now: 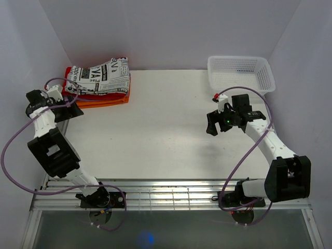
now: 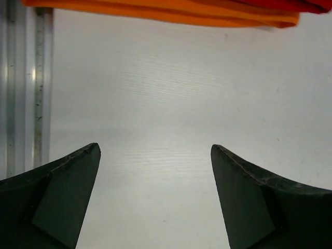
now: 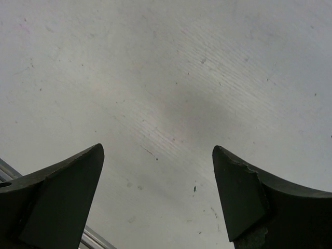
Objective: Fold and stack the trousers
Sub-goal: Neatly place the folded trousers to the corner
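a: so where are the trousers (image 1: 101, 75) right now? can't tell if this job is basically done.

b: far left corner of the desk (image 1: 155, 140). they're folded into a compact bundle on top of a pile, with a red cloth (image 1: 68, 72) and an orange cloth (image 1: 106, 101) underneath, newspaper print facing up. that reads as folded and stacked to me, so i'd guess the task is at or near its end.

a: and the arms? is anything holding them?

b: nope. the left tool (image 2: 154, 146) is spread wide with only bare desk between its fingers, just off the near side of the pile. its wrist view catches the orange cloth's edge along the top, not touching it. my guess is it sits there so it can't snag the fabric. the right tool (image 3: 158, 147) is spread too and pinching nothing, hovering over open desk toward the right side, well apart from the pile. probably parked there to leave the left arm room.

a: what's the white thing at the back?

b: a plastic basket (image 1: 241, 72) in the far right corner. the right arm is just in front of it.

a: anything that could go wrong from here?

b: the bundle looks soft and a bit puffy, not crisp. if the left arm clips it, i'd expect it to slump or slide off the cloths. pulling straight away from the pile looks safest.
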You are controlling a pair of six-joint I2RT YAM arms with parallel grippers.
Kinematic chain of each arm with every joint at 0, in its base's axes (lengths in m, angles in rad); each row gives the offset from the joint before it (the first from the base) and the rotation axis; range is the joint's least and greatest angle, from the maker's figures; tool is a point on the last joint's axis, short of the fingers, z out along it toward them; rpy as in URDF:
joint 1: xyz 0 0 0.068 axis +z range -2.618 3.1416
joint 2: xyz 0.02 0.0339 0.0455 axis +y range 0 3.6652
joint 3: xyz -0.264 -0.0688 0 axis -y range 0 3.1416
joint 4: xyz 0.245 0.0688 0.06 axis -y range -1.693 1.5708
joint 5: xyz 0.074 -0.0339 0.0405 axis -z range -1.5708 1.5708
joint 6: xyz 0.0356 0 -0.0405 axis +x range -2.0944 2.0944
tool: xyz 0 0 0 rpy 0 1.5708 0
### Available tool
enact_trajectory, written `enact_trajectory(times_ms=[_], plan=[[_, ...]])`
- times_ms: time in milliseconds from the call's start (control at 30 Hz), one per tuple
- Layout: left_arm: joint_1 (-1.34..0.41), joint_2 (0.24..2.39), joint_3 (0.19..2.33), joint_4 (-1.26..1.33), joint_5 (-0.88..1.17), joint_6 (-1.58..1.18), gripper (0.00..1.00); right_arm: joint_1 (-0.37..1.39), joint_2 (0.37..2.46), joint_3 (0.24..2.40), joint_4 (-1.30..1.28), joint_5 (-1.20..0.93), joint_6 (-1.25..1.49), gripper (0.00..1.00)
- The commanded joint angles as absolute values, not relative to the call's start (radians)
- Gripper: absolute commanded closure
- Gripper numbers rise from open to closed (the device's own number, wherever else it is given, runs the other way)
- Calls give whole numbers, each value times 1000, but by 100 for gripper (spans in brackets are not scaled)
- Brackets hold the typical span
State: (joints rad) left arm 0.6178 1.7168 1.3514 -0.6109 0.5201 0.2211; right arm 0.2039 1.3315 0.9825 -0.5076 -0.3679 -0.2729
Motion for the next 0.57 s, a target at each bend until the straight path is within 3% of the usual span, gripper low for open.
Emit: enact_trajectory(times_ms=[0,267,533], plan=[[560,1559,1336,-773,686,325,2,149,1272,930,-541,-357,-265,10],[154,1408,1056,-635,476,192,2,61,1175,844,-546,-341,-245,10],[109,1408,1025,-604,492,115,2,57,1129,824,-552,-350,-250,10]])
